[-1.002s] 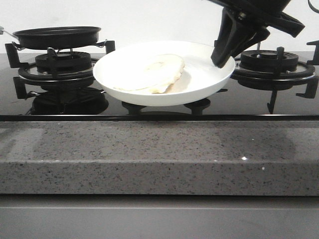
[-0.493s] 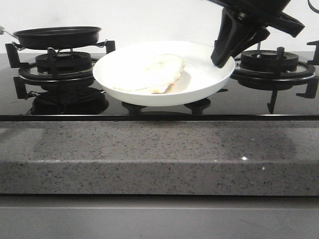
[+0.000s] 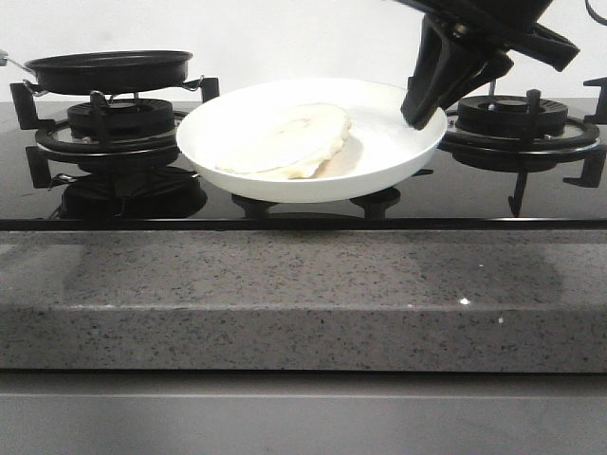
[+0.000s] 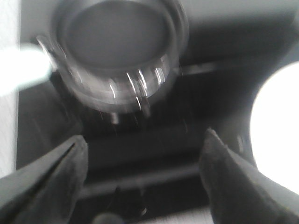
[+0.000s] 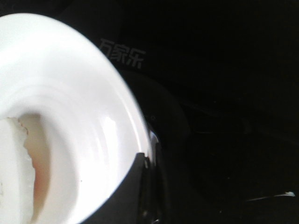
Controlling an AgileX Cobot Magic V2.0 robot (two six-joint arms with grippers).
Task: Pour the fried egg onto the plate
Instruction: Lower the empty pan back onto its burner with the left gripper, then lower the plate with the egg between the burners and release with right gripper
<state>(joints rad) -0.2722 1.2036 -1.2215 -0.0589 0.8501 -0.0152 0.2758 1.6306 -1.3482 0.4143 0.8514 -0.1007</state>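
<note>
The white plate (image 3: 384, 152) hangs tilted over the middle of the hob, its inside turned toward the front. The pale fried egg (image 3: 285, 140) lies folded in its left half. My right gripper (image 3: 424, 112) is shut on the plate's right rim. In the right wrist view the plate (image 5: 79, 93) fills one side, the egg (image 5: 14, 163) shows at its edge, and the right gripper (image 5: 147, 161) clamps the rim. The left gripper (image 4: 142, 158) is open with nothing between its fingers, in a blurred view over the black frying pan (image 4: 117, 42); the plate (image 4: 278, 126) glares at one side.
The black frying pan (image 3: 109, 68) sits on the left burner (image 3: 114, 128). A second burner (image 3: 517, 123) with black pan supports stands at the right, behind the right arm. Two black control knobs lie under the plate. A grey speckled counter edge (image 3: 303, 294) runs along the front.
</note>
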